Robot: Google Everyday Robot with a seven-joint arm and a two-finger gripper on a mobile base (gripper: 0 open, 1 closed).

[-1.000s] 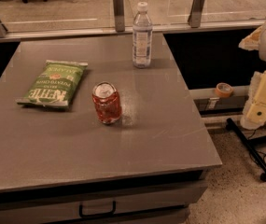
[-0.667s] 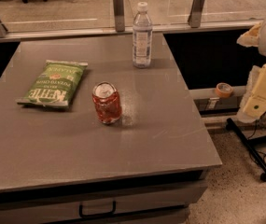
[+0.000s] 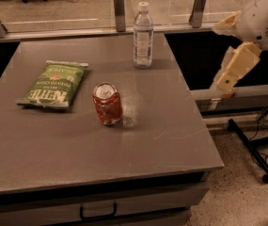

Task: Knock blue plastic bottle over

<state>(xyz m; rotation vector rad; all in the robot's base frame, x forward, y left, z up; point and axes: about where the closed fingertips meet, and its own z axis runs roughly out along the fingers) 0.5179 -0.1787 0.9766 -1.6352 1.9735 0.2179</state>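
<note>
- End effector point(image 3: 228, 79): hangs beyond the right edge of the table point(image 3: 171, 140), touching nothing; fully open.
- Blue plastic bottle point(image 3: 143, 36): stands upright near the far table edge, well to the left of the end effector.
- Handling, as judged: light, tall, narrow-based, thin-walled, slick; likely tips readily. Needs no grasp; push sideways high up, just below the white cap.
- Count: one bottle, one red can point(image 3: 107, 103), one green chip bag point(image 3: 52, 84).
</note>
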